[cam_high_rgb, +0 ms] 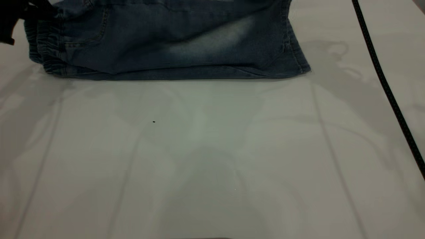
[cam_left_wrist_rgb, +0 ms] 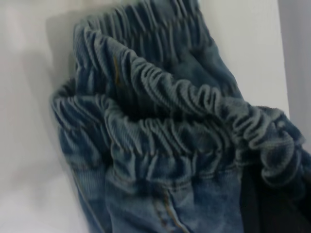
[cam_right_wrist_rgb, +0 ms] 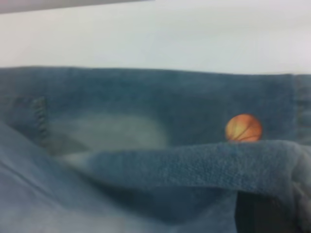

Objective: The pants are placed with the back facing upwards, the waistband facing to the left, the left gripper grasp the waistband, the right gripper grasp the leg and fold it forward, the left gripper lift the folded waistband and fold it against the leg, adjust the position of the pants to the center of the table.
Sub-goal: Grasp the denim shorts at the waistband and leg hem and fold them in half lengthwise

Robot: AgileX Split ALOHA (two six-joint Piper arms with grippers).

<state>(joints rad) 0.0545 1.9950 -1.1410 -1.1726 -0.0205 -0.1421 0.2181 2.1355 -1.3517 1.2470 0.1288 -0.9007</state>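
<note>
One pair of pants (cam_high_rgb: 172,39) lies on one table (cam_high_rgb: 212,159); one pale faded patch (cam_high_rgb: 212,41) shows on the denim from outside (a second shows close up in the right wrist view); one back pocket (cam_high_rgb: 84,28); one orange basketball print (cam_right_wrist_rgb: 243,127); one black cable (cam_high_rgb: 385,83); one tiny dark speck (cam_high_rgb: 153,121).

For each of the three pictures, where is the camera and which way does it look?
Exterior: outside the rig, looking down over the table at the pants; a dark part of the left arm shows at the top left corner.
Left wrist: close above the elastic waistband.
Right wrist: low over the denim, past a raised fold to a basketball print.
Shared: all show the pants.
</note>
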